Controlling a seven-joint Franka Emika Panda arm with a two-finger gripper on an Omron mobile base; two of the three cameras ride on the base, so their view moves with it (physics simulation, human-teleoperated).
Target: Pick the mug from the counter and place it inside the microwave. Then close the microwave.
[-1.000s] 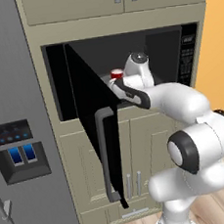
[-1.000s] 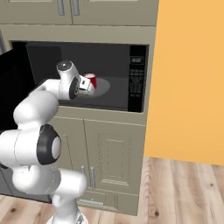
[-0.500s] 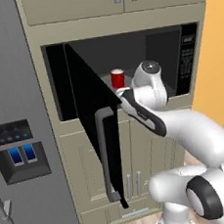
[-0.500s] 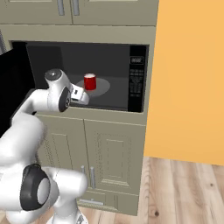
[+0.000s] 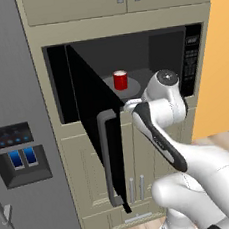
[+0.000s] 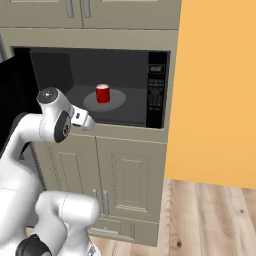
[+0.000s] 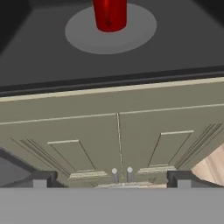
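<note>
The red mug [image 5: 120,79] [image 6: 102,93] [image 7: 110,15] stands upright on the round grey turntable [image 6: 118,102] [image 7: 141,31] inside the black microwave [image 5: 194,52] [image 6: 156,90]. Nothing is touching it. The microwave door [image 5: 93,120] is swung wide open to the left, and its grey bar handle [image 5: 108,157] faces me. My gripper [image 6: 84,120] [image 7: 111,180] hangs just outside the cavity, in front of its front edge. It is open and holds nothing, with its dark fingertips [image 7: 42,179] far apart. The counter is out of view.
A grey fridge [image 5: 19,147] with a blue dispenser panel stands just left of the open door. Beige cabinet doors [image 6: 127,175] [image 7: 118,140] lie below the microwave. An orange wall [image 6: 220,90] and a wooden floor [image 6: 210,220] are to the right.
My hand has drawn back out of the microwave. The mug stays on the turntable. The jaws have stayed open.
</note>
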